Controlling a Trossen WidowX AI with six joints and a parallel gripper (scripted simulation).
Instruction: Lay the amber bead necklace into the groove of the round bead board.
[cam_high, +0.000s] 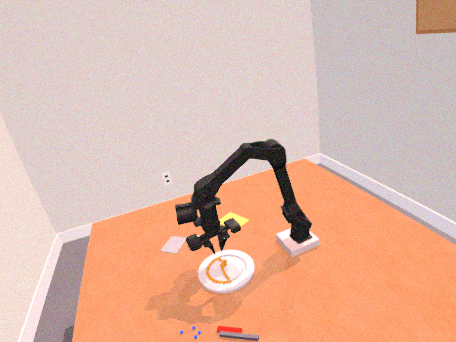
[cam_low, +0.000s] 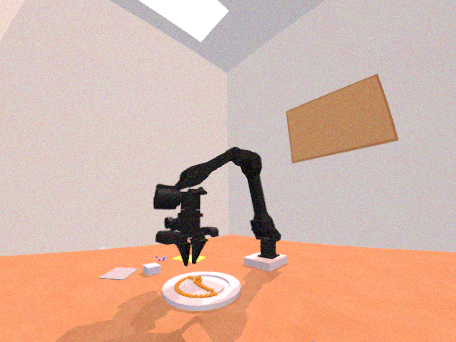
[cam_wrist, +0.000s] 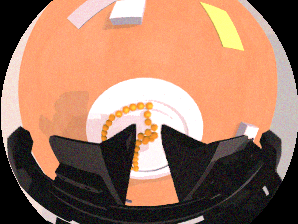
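Amber bead necklace on the round board, part of it curved along the left side and part cutting across the middle; gripper above with nothing in its grasp

Top view: The gripper (cam_high: 218, 251) (cam_low: 190, 263) (cam_wrist: 149, 126) points down near the far rim of the round bead board (cam_high: 251, 270) (cam_low: 236, 287) (cam_wrist: 192, 107), its fingers a little apart. The amber bead necklace (cam_high: 223, 263) (cam_low: 198, 280) (cam_wrist: 145, 137) lies on the board. Only this view shows the red bar (cam_high: 229, 330) beside a dark grey bar (cam_high: 239, 336), and the wall outlet (cam_high: 166, 178).

Exterior view: From this lower angle, open space shows between the fingertips and the board. A small white block (cam_low: 151, 269) (cam_wrist: 127, 12), not visible from the top, sits by the pale square card (cam_high: 173, 245) (cam_low: 118, 273) (cam_wrist: 90, 15). The brown wall panel (cam_high: 437, 15) (cam_low: 342, 118), cropped in the top view, appears whole.

Wrist view: Individual beads can be made out here. A curve follows the left side, while another run comes inward to a bunch near the middle, then continues toward the near rim. The gap between the fingers is plain, with no bead clamped in it. The yellow card (cam_high: 240, 220) (cam_low: 200, 258) (cam_wrist: 225, 27) lies beyond the board.
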